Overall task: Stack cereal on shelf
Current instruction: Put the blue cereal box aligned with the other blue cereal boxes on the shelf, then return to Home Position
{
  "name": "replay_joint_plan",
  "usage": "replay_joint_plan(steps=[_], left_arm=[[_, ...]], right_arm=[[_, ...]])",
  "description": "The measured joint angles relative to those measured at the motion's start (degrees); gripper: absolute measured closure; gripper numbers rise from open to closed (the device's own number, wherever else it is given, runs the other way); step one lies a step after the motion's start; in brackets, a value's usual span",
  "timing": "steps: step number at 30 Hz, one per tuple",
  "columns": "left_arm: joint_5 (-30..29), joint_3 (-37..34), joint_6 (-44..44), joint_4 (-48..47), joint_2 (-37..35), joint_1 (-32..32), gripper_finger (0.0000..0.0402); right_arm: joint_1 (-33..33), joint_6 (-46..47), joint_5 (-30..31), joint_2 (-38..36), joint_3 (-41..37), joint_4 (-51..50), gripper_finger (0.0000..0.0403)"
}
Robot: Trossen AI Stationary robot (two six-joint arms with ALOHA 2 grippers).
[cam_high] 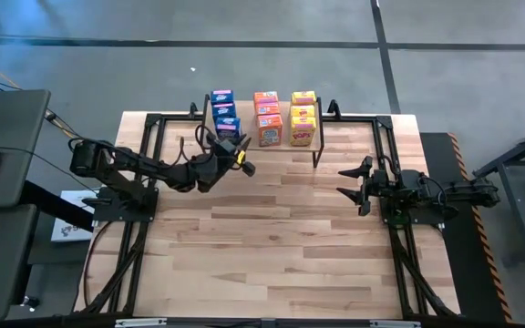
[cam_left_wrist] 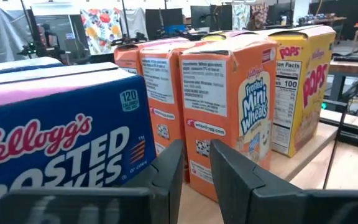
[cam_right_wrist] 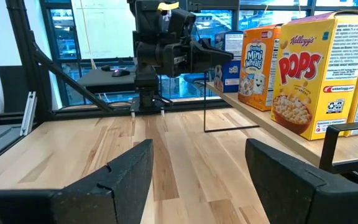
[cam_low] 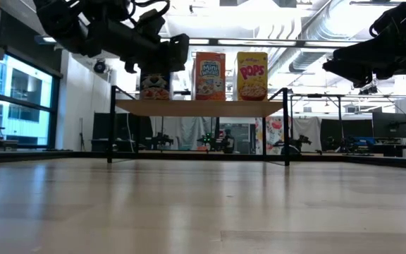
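**Left arm at the shelf's blue row, all nine boxes on the plank**

The left gripper (cam_high: 241,157) hangs just in front of the nearest blue cereal box (cam_high: 228,128), at the shelf's left end. In the left wrist view its two dark fingers (cam_left_wrist: 166,177) stand a narrow gap apart with nothing between them (released, gripping no box), and the blue box front fills the near side of that picture, partly cut off by the frame edge. The shelf (cam_high: 322,137) sits along the table's far edge. On its light plank stand three rows running front to back: blue cereal boxes, orange cereal boxes (cam_high: 270,130) in the middle, and yellow cereal boxes (cam_high: 303,130) at the right end. The rows stand close beside one another with slim gaps between, and a strip of bare plank shows beyond the yellow row.

The right gripper (cam_high: 354,185) waits well apart, near the table's right side, its fingers (cam_right_wrist: 126,174) spread wide and empty. Between the two arms and in front of the shelf the wooden table (cam_high: 272,255) lies open.

From table height, only the front box of each row shows; the left arm covers part of the blue one (cam_low: 155,86), and the rear boxes are hidden behind.
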Motion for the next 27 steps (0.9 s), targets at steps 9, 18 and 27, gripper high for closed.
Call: replay_joint_plan(steps=[9, 18, 27], left_arm=[[-4.84, 0.0, -0.02, -0.31, 0.0, -0.12, 0.033], [-5.38, 0.0, -0.02, -0.39, 0.0, -0.17, 0.033], [-5.54, -0.02, 4.35, -0.28, -1.52, -2.77, 0.033]], right_arm=[[0.0, -0.01, -0.02, 0.0, 0.01, -0.02, 0.0155], [0.0, 0.01, -0.02, 0.0, -0.01, -0.02, 0.0155], [0.0, 0.01, 0.0, 0.0, -0.01, -0.02, 0.0155]])
